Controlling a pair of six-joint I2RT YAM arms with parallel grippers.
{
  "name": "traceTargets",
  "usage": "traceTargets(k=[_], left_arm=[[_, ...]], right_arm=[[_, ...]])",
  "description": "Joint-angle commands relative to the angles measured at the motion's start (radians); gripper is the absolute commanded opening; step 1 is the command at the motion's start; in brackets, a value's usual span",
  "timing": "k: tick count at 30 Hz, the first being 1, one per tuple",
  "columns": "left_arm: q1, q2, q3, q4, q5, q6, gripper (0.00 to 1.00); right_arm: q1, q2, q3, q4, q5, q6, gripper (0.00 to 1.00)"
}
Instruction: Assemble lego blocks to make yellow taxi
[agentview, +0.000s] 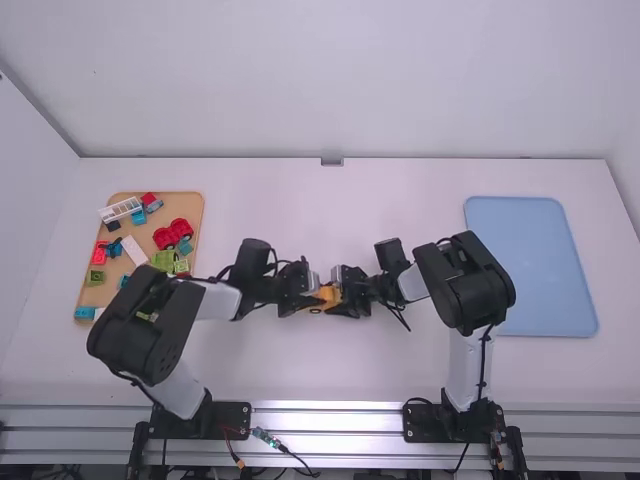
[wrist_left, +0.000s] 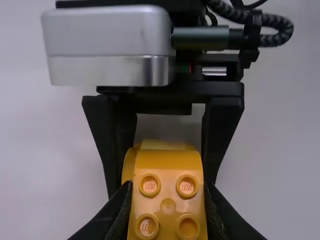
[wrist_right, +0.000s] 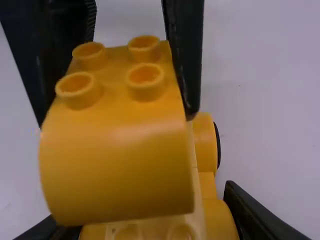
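The car base (wrist_right: 216, 219) of the taxi is over the middle of the bench (agentview: 300, 372); whether it rests there or is held just above, I cannot tell. The right gripper (wrist_right: 142, 204) is closed on it, fingers on either side, with a round yellow wheel (wrist_right: 204, 142) beside them. Over the car base, the left gripper (wrist_left: 167, 189) pinches a curved yellow block (wrist_left: 168, 186), its four studs facing up. The step looks like seating this block on the car base; I cannot tell whether it is pressed home. To do it well, keep the car base firmly braced and level, line the block's edges up with the studs beneath, then push straight down with even force. Pressing at a slant could catch one side or twist the car base in its grip. Let go only once no gap remains, opening gently so the block isn't dragged loose. Left of the car base is a wooden tray (agentview: 182, 204) of mixed blocks; right of it, a blue tray (agentview: 530, 270).
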Motion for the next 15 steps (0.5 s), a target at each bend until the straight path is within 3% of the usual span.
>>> traceTargets(k=[1, 15], left_arm=[[-0.003, 0.019, 0.015, -0.005, 0.016, 0.019, 0.02], [-0.003, 0.035, 0.014, 0.018, 0.023, 0.022, 0.02]], right_arm=[[-0.005, 0.017, -0.016, -0.025, 0.065, 0.01, 0.0], [0.021, 0.017, -0.016, -0.016, 0.07, 0.01, 0.0]])
